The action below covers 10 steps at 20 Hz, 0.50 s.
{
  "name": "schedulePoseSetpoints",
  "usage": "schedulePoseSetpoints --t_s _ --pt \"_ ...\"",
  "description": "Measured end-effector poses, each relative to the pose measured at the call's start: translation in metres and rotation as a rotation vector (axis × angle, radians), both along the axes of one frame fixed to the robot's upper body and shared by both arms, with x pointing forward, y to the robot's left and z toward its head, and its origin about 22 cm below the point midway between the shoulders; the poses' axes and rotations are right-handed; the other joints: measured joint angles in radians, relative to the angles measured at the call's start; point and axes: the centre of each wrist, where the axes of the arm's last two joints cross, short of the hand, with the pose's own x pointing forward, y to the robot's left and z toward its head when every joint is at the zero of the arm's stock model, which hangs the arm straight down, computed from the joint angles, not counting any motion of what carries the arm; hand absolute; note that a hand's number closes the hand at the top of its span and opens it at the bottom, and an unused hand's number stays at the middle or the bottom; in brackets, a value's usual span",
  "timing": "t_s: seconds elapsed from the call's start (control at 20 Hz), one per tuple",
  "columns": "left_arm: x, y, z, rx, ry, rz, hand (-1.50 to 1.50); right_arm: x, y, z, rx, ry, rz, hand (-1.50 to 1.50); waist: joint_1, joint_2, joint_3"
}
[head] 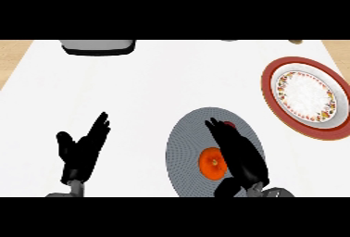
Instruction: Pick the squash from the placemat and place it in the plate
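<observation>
An orange squash lies on the round grey placemat at lower centre. My right hand stretches over the mat with straight fingers, its palm covering the squash's right side; the fingers are not curled round it. A small red bit shows by the fingertips. The plate, white with a red rim and a patterned band, sits at the right. At the lower left my left hand rests open, fingers up, well away from the mat.
A grey and black appliance stands at the counter's far edge, upper left. The white counter spreads between my left hand and the mat. Wooden floor shows at both top corners.
</observation>
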Motion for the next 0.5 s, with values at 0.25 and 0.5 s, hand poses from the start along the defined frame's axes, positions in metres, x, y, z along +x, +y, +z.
schedulePoseSetpoints --t_s 0.25,0.5 --pt "-0.004 0.006 0.004 0.001 0.004 0.004 0.00 0.001 0.007 -0.016 -0.035 0.026 0.028 1.50 0.001 -0.001 -0.003" --pt "0.000 0.000 0.008 -0.004 0.028 0.006 0.00 0.007 0.013 -0.017 -0.090 -0.014 0.101 1.50 0.001 -0.004 -0.006"
